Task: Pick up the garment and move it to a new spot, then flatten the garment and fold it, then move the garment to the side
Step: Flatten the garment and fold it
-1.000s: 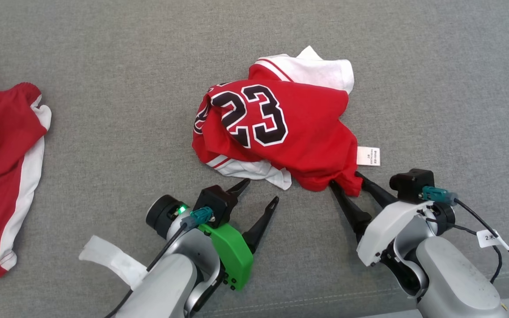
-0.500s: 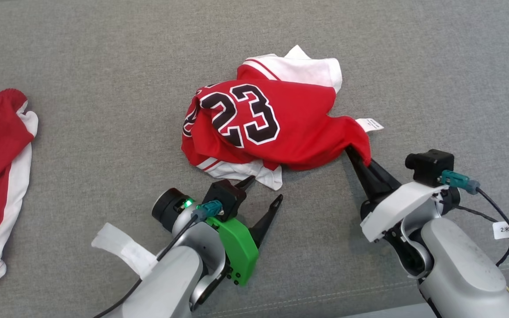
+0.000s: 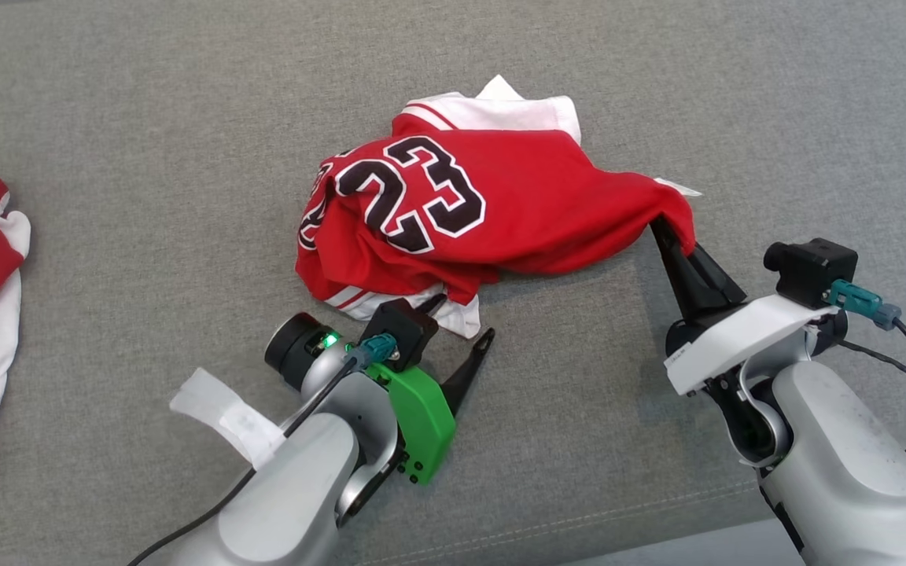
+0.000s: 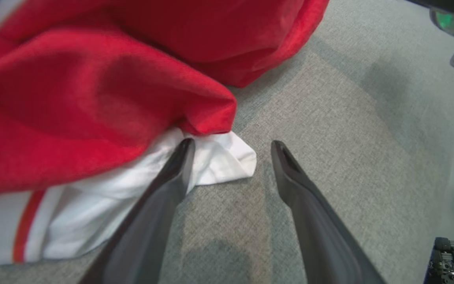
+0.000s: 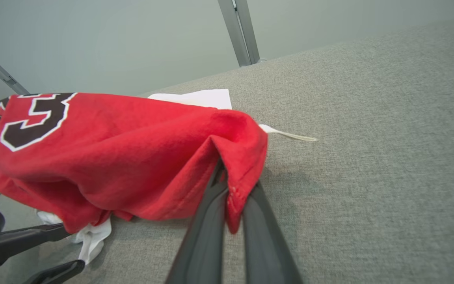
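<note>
Presently the jersey [image 3: 453, 212] lies crumpled mid-way across the grey surface [image 3: 185, 157]. Its right end is raised, a red hem fold pinched between the closed fingers of the right gripper [image 3: 675, 236]. The left gripper [image 3: 465, 317] is spread wide and empty, one tip at the white corner [image 4: 227, 161]. Assessment: light, limp, not fragile, so it will sag and drag. Hold hems or corners.

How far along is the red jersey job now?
Done: right gripper is shut on a corner of the crumpled red number-23 jersey. In hand: that corner is raised; open left gripper sits at the white hem. Left: moving, flattening, folding, setting aside.
</note>
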### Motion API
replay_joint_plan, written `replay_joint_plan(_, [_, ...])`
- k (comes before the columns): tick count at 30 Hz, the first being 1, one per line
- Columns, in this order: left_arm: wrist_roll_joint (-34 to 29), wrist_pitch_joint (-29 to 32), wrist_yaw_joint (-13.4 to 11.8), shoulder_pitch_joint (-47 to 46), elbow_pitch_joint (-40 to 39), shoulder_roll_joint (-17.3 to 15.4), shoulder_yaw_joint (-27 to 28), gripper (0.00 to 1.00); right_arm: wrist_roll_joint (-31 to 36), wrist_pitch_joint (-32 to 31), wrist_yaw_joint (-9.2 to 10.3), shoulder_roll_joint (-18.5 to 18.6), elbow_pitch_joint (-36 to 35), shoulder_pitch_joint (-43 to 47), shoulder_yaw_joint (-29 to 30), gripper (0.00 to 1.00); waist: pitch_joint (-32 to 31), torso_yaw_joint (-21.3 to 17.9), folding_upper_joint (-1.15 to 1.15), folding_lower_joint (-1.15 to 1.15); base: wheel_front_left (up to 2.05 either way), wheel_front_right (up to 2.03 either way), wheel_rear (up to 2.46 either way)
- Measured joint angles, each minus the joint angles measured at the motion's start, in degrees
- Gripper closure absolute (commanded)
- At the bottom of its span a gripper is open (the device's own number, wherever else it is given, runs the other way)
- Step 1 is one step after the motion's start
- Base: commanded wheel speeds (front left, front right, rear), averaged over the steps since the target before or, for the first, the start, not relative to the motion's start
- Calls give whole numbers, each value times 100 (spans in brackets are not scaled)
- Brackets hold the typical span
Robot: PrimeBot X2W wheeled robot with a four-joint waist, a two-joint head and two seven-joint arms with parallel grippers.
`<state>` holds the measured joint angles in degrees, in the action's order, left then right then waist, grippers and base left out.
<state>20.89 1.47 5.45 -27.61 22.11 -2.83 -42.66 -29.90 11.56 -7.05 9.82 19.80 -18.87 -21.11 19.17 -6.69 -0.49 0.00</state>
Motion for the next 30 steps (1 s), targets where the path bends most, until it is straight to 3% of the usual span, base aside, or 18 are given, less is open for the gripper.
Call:
replay_joint_plan(8, [-177, 54, -1, -106, 353, 10, -232, 0, -49, 60, 0, 46, 69, -35, 5, 100, 34, -97, 0, 0, 0, 0, 0])
replay_joint_plan(10, [-245, 49, -52, -168, 426, 12, -255, 40, -49, 102, -1, 55, 89, -36, 4, 100, 28, -104, 0, 0, 0, 0, 0])
replay_joint_plan(11, [-318, 48, -58, -211, 474, 14, -277, 40, -51, 102, 0, 59, 96, -36, 4, 100, 25, -107, 0, 0, 0, 0, 0])
replay_joint_plan(12, [-371, 41, -92, -241, 506, 16, -282, 78, -51, 103, 0, 62, 103, -37, 4, 100, 21, -108, 0, 0, 0, 0, 0])
replay_joint_plan(13, [-375, 16, -101, -267, 534, 18, -279, 99, -52, 103, -1, 63, 110, -38, 4, 100, 16, -108, 0, 0, 0, 0, 0])
replay_joint_plan(22, [-215, -229, -133, -295, 710, 16, -326, 100, -101, 170, -1, 131, 276, -41, 92, 100, -150, 10, 0, 0, 0, 0, 0])
replay_joint_plan(30, [285, -804, -44, -281, 248, 20, -105, 100, -377, 230, -1, 233, 269, -32, 501, 100, -473, 240, 0, 0, 0, 0, 0])
